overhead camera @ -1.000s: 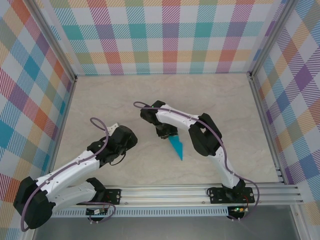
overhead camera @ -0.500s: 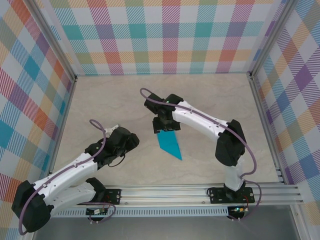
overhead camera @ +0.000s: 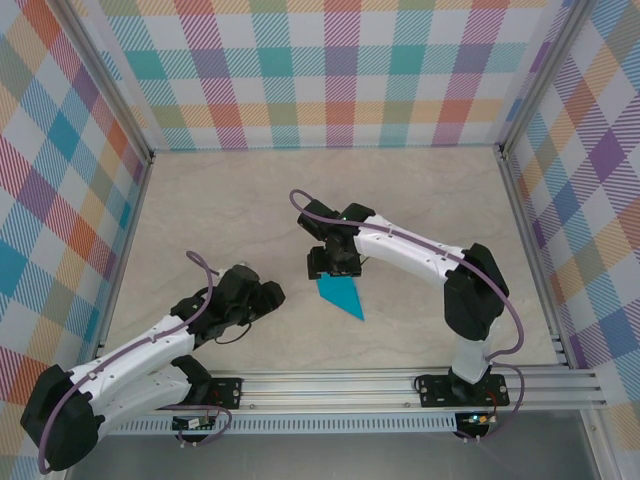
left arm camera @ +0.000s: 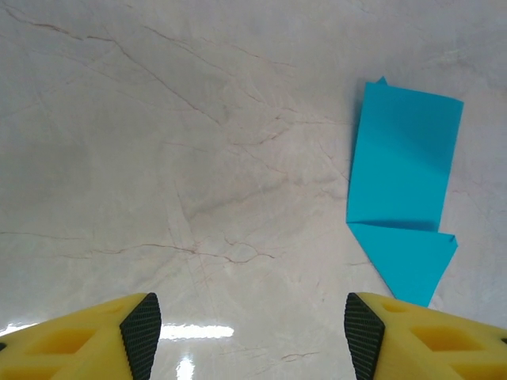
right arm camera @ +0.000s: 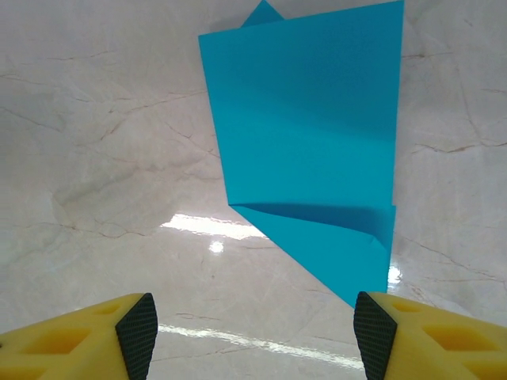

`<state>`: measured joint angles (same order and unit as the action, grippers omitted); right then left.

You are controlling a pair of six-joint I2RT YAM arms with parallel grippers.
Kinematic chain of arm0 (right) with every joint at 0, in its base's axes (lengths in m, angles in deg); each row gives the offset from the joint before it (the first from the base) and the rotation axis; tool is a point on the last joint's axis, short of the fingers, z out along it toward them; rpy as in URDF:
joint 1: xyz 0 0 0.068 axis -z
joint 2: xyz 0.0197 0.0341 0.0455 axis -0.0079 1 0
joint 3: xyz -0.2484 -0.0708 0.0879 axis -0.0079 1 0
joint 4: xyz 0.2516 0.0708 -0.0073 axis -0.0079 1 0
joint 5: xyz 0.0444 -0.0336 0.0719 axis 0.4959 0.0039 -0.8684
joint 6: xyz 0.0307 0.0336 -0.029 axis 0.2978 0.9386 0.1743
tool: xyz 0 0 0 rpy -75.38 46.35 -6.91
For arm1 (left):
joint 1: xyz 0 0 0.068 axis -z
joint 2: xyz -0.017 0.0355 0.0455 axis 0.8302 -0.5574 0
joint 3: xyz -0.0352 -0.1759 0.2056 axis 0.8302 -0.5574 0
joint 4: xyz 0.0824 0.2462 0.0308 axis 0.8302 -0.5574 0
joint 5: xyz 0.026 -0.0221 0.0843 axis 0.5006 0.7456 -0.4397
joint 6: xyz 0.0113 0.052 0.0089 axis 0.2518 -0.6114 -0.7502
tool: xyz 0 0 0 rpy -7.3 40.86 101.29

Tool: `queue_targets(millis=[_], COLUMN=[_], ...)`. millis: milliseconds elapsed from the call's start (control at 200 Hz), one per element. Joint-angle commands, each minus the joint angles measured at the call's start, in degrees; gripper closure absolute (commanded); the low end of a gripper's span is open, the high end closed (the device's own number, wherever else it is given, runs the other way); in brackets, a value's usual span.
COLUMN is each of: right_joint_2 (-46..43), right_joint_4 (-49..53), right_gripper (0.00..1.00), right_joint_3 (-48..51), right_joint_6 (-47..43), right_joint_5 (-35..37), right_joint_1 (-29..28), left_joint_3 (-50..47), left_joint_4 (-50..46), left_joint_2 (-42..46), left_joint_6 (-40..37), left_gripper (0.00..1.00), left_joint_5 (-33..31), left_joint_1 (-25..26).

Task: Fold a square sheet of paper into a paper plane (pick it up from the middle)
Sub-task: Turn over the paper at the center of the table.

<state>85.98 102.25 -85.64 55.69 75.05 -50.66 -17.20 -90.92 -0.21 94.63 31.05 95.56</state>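
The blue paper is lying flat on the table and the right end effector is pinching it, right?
No pinching. The blue paper lies flat on the table, but the right wrist view shows the right end effector open, fingers spread wide, not closed on it.

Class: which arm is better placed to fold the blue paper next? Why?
Likely right: the right end effector hovers open at the far end of the paper; the left end effector sits aside.

A pale, marble-veined surface [overhead camera: 220,210] is enclosed on three sides by bright plaid walls [overhead camera: 330,70], with a slotted aluminium rail [overhead camera: 340,382] running along its near edge.
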Motion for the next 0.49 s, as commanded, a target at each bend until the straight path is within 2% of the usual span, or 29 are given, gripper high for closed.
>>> queue_targets(millis=[0, 190, 330, 490], right_joint_2=[-2.14, -2.68, -9.25, -20.94], right_joint_4=[-1.66, -0.5, -3.94, -12.54], right_gripper=[0.31, 0.31, 0.35, 0.52], right_joint_3=[0.15, 0.38, 7.2, 21.94], right_joint_6=[0.04, -1.99, -1.31, -0.83], right_joint_5=[-2.12, -0.8, 4.09, 8.02], right_joint_1=[-0.39, -0.4, -0.4, 1.37], left_joint_3=[-0.24, 2.86, 3.5, 2.33], left_joint_4=[3.84, 5.35, 4.8, 6.68], left_joint_2=[0.32, -3.56, -3.55, -3.78], left_joint_6=[0.08, -2.59, -4.74, -4.38], left_gripper=[0.34, 0.34, 0.34, 0.35], left_joint_5=[2.13, 4.62, 4.28, 5.37], left_joint_1=[-0.86, -0.87, -0.86, -0.84])
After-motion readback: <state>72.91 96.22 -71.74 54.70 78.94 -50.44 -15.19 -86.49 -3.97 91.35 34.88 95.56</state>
